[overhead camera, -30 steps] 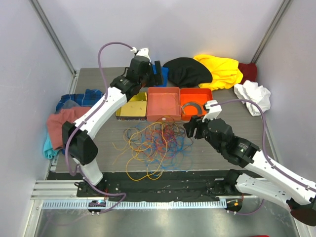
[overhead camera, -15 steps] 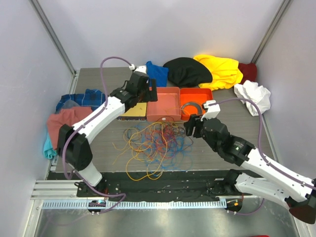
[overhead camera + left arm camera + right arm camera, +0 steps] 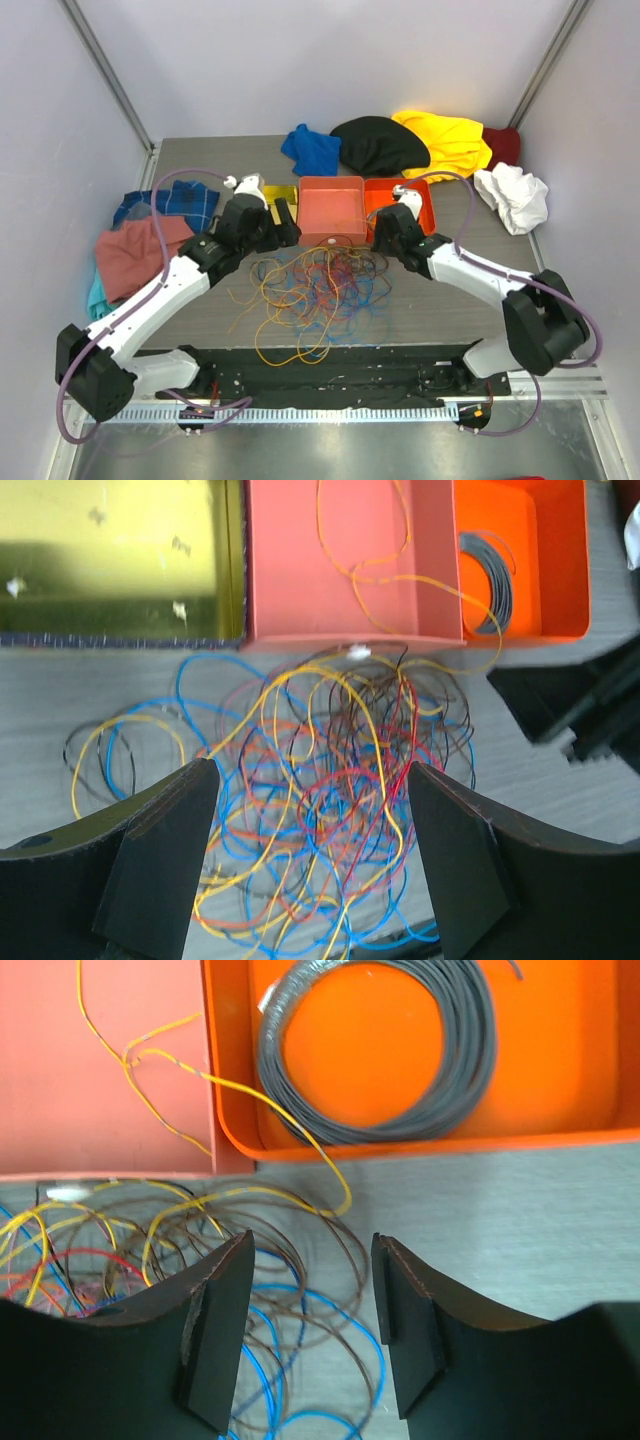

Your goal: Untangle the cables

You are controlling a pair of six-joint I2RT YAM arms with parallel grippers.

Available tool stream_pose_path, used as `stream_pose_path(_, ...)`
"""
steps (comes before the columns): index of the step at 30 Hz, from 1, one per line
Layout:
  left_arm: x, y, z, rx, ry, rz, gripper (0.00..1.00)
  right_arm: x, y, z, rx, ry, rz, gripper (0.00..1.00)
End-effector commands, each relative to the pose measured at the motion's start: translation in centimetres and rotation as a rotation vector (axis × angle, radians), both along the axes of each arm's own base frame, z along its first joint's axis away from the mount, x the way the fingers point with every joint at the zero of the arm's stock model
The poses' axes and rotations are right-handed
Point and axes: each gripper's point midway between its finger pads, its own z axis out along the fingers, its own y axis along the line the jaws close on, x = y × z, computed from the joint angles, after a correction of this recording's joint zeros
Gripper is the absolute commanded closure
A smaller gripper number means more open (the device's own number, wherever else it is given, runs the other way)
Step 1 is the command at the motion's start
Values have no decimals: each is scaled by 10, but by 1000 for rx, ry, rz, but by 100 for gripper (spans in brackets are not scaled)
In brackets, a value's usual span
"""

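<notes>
Cables (image 3: 318, 292) lie in 1 loose tangle on the table (image 3: 200, 160), just in front of the salmon tray (image 3: 330, 181), between the 2 arms. The pile has no clear long axis and sprawls slightly wider left-right than near-far. 1 yellow-orange strand runs from the tangle away from the bases, over the tray's right wall and into it. The left gripper (image 3: 312, 775) hovers above the tangle, jaws wide apart, holding nothing, near the yellow tray (image 3: 100, 570). The right gripper (image 3: 312, 1250) is spread too and empty, at the tangle's right edge by the orange tray (image 3: 600, 1080) with the grey coil (image 3: 478, 1055).
</notes>
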Motion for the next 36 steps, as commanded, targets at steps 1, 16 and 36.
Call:
stream_pose_path(1,-14,5,17,-75,-37,17,19,35,22,35,80,-114,4,44)
stream_pose_path(16,-36,7,5,-120,-11,-11,20,27,27,-14,249,-153,-125,53)
stream_pose_path(36,-40,2,-5,-116,-3,-23,20,15,6,-29,288,-284,-226,52)
